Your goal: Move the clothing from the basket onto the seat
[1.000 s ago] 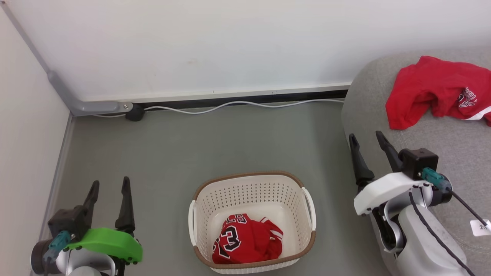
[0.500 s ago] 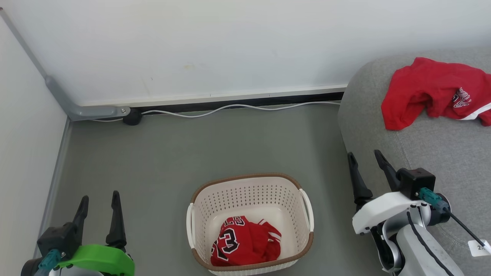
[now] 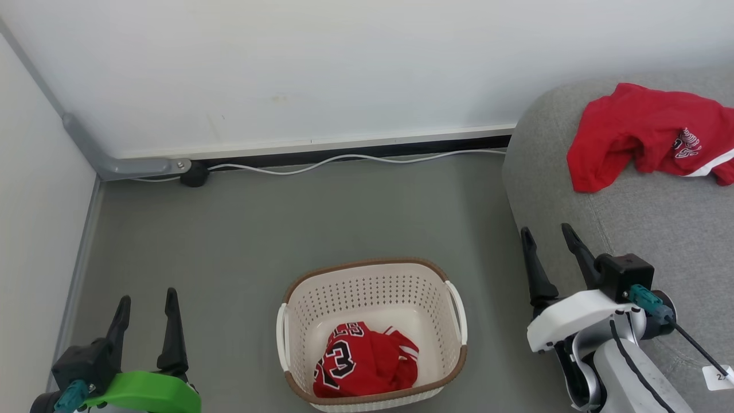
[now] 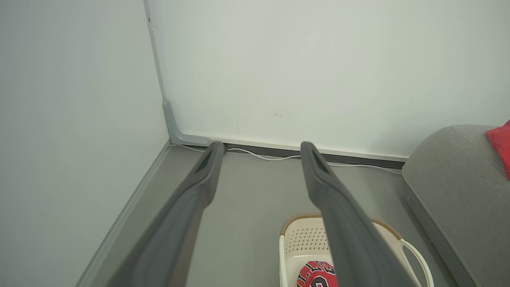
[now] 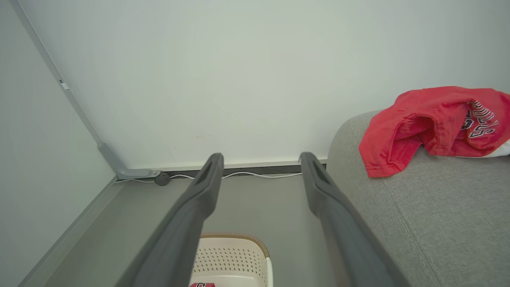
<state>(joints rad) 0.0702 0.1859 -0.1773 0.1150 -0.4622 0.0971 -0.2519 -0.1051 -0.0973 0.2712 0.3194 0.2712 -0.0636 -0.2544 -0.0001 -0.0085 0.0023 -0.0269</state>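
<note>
My arms have kept their height; left gripper [image 3: 147, 295] and right gripper [image 3: 545, 229] hold their fingers open, empty. One jersey [image 3: 361, 361] waits in the basket [image 3: 367, 264]; another red garment [image 3: 636, 126] already lies on the sofa [image 3: 659, 229].
</note>
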